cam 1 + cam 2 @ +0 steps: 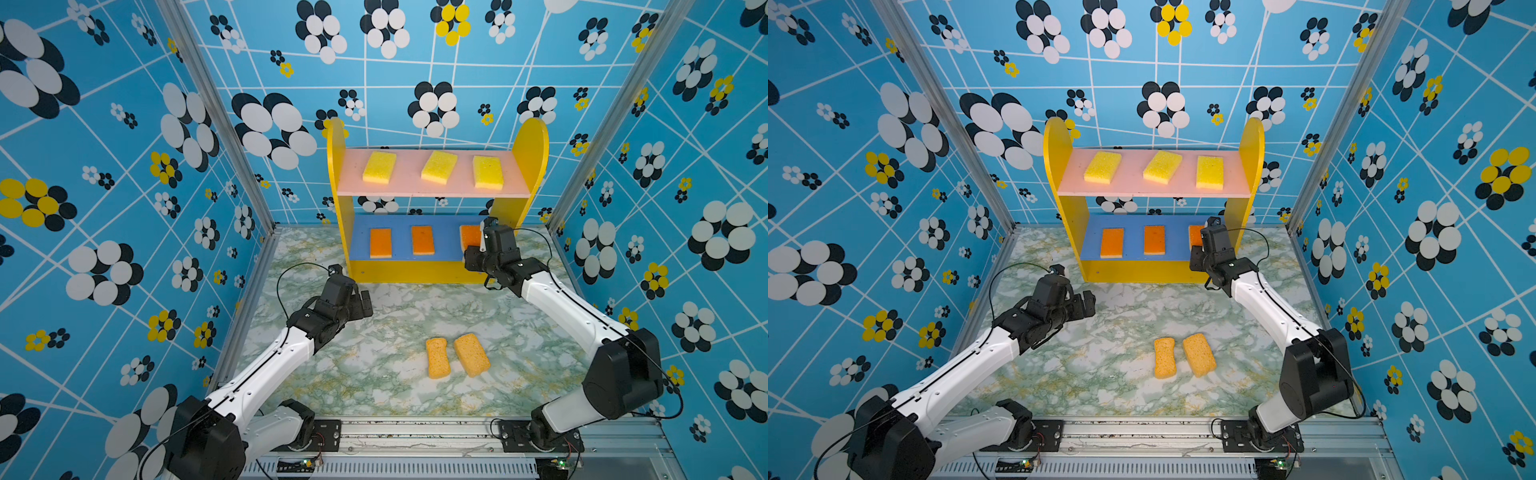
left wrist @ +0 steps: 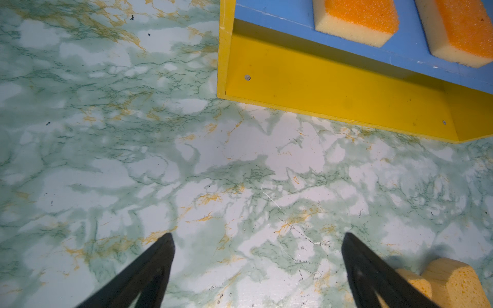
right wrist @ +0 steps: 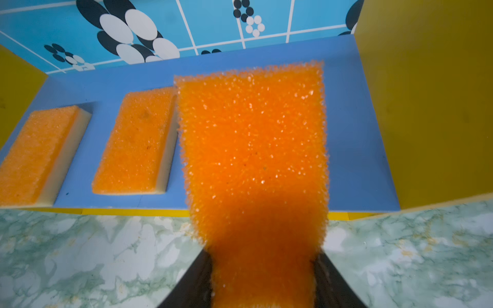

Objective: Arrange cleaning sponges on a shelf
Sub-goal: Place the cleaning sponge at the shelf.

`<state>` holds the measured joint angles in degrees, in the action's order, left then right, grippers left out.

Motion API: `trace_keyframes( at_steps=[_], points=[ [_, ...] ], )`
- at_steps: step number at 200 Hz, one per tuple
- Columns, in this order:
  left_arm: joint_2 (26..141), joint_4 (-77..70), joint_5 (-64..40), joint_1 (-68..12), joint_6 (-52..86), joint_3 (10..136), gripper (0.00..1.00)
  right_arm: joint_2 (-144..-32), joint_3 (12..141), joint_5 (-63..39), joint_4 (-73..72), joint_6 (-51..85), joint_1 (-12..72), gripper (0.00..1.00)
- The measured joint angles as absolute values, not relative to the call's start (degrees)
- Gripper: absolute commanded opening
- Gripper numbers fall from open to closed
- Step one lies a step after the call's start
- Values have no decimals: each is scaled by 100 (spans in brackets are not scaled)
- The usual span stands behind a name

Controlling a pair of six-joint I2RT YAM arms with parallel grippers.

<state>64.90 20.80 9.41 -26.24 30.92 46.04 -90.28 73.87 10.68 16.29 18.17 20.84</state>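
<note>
The shelf [image 1: 407, 272] stands at the back of the table. Three yellow cleaning sponges [image 1: 439, 167] lie on its pink upper board. Two orange sponges [image 1: 380, 242] [image 1: 423, 240] lie on the blue lower board [image 3: 346, 133]. My right gripper [image 3: 262, 252] is shut on a third orange sponge [image 3: 253, 146], held over the right end of that board. Whether it rests on the board I cannot tell. In both top views the gripper [image 1: 484, 243] partly hides this sponge [image 1: 1195, 235]. My left gripper [image 2: 257, 237] hangs open and empty over the table by the shelf's left front corner.
Two thick tan sponges [image 1: 438, 358] [image 1: 471, 354] lie side by side on the marbled table [image 1: 374, 395], in front of the shelf. They also show beside a left finger [image 2: 453, 282]. The shelf's yellow side panel [image 3: 426, 93] stands close to the held sponge. Patterned walls enclose the table.
</note>
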Motion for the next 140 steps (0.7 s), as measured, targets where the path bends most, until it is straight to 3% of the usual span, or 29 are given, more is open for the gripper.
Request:
trace_keyframes(
  at_steps=[140],
  points=[
    [6357, 2224, 943, -2624, 3089, 4615, 99, -10363, 8193, 1173, 1234, 1894, 1828, 54]
  ],
)
